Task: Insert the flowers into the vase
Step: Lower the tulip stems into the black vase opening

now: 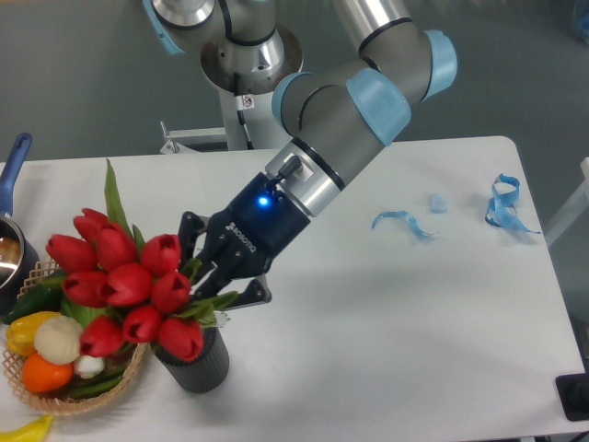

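The tool (210,285) grips the flowers (124,290) by their stems, blooms tilted left over the wicker basket (129,376). The vase (195,362) stands upright on the white surface (386,341) just beneath the bunch, right of the basket.

White lettering "ROBOTIQ" runs along the black pincer (204,281) body — nothing else legible.

Flowers (124,285) sitting left of end effector (210,285); vase (191,364) standing below it on counter (396,350); basket (69,391) lying farther left.
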